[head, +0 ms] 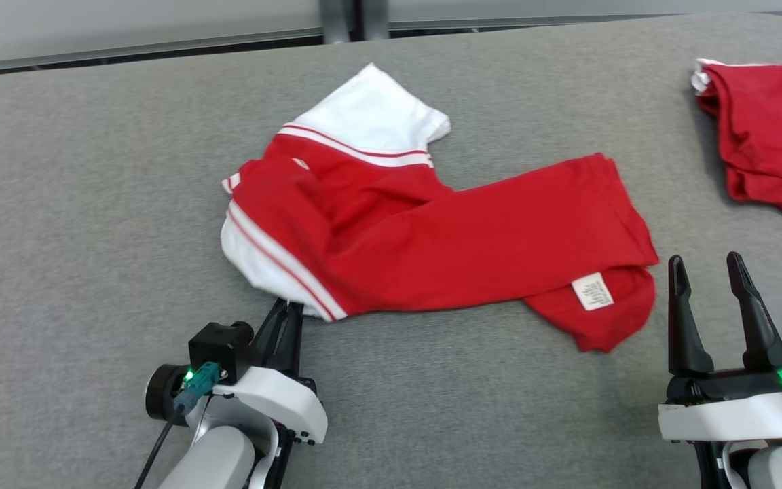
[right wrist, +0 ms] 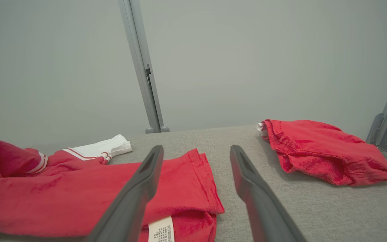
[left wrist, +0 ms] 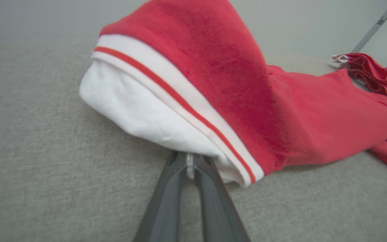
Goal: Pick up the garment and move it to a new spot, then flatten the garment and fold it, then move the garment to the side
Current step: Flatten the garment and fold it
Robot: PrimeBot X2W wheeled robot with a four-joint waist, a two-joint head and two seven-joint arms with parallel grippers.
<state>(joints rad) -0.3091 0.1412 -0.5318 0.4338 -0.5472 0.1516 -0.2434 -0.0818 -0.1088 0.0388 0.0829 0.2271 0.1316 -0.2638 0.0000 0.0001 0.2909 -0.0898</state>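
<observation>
One gripper works: your left gripper (left wrist: 189,159) seems clamped on the white edge (left wrist: 146,114) of the crumpled red-and-white cotton garment (head: 432,231), so lift slowly; right gripper (head: 703,263) gapes empty.

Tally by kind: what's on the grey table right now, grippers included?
Garments: 2 (red-and-white knit shirt; crumpled red cloth garment at the far right)
Grippers: 2 (left gripper, jaws closed on the shirt's white edge; right gripper, jaws apart, off the cloth)
Total: 4
</observation>
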